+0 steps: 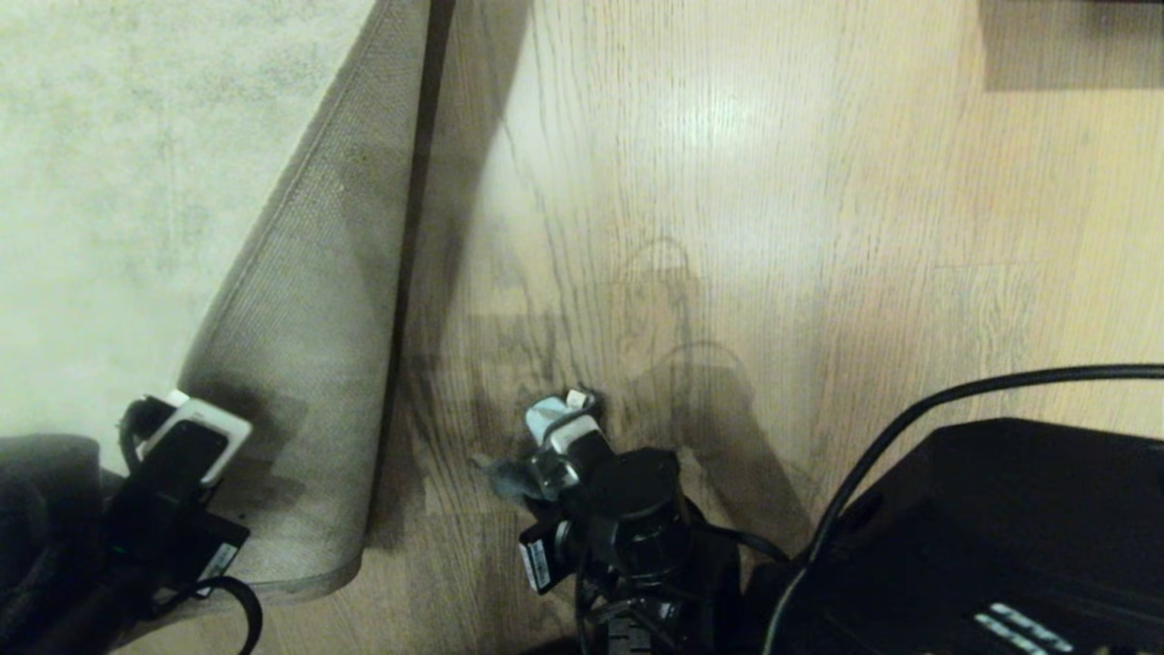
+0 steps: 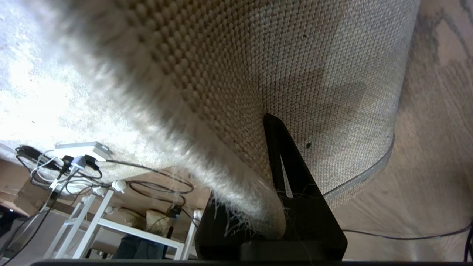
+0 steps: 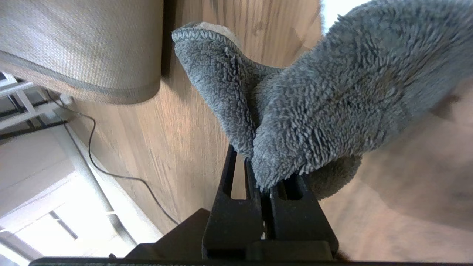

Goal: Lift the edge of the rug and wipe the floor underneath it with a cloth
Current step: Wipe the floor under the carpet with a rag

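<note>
Pale beige-grey short-pile rug edge [image 1: 309,300] — mottled darker on top, tan basket-weave backing. Light brown wood-grain plank floor [image 1: 727,182], streaked darker. Fluffy dark grey cloth [image 3: 314,111] — paler rim. Black gripper fingers [image 3: 236,207].

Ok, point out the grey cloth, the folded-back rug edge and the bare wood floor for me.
cloth [image 3: 325,111], right wrist view, on the fluffy fold above the fingers.
rug edge [image 1: 300,309], head view, on the woven tan backing turned up.
floor [image 1: 727,182], head view, on a bare plank beside the rug.
</note>
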{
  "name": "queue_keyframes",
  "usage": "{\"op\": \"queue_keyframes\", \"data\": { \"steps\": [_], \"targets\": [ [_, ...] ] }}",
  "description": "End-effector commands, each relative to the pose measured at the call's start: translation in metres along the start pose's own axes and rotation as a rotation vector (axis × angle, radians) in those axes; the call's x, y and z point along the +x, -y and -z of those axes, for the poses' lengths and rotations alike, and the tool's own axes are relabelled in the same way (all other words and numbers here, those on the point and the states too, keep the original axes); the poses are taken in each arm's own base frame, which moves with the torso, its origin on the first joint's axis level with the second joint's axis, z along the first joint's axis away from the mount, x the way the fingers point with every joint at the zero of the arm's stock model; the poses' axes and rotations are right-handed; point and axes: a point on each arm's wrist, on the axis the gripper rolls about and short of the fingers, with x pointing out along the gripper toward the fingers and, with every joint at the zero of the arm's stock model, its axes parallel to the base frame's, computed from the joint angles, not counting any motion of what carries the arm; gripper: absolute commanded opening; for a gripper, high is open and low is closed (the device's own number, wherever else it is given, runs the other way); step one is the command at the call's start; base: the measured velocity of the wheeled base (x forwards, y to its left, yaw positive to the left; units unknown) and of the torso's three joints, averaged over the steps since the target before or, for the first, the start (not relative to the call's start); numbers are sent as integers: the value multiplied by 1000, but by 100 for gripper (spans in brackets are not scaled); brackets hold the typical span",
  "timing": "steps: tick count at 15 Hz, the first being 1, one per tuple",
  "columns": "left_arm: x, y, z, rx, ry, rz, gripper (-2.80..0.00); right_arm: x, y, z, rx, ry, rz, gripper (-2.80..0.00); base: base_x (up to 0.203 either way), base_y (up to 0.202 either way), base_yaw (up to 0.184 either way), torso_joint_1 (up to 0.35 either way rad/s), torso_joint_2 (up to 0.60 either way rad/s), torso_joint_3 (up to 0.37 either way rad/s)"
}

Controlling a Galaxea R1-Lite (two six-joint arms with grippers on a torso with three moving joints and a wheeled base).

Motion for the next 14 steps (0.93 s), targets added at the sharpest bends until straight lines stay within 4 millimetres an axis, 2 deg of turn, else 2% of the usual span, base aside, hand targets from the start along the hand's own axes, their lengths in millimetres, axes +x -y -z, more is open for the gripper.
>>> {"op": "queue_keyframes", "data": {
  "steps": [1, 4, 6, 11, 14],
  "targets": [
    [0, 0, 0, 5, -3, -2, -280, 33, -4, 18, 17, 24, 2, -280, 0, 0, 0, 0, 0, 0],
    [0, 1, 1, 5, -4, 0, -280, 53, 8, -12, 54, 161, 29, -280, 0, 0, 0, 0, 0, 0],
    [0, 1, 1, 7, -7, 3, -280, 51, 24, -39, 73, 233, 61, -280, 0, 0, 0, 0, 0, 0],
    [0, 3, 6, 16, -17, 8, -280, 19, 66, -104, 74, 380, 149, -280, 0, 0, 0, 0, 0, 0],
    [0, 3, 5, 18, -16, 7, -280, -15, 81, -145, 56, 457, 189, -280, 0, 0, 0, 0, 0, 0]
  ]
}}
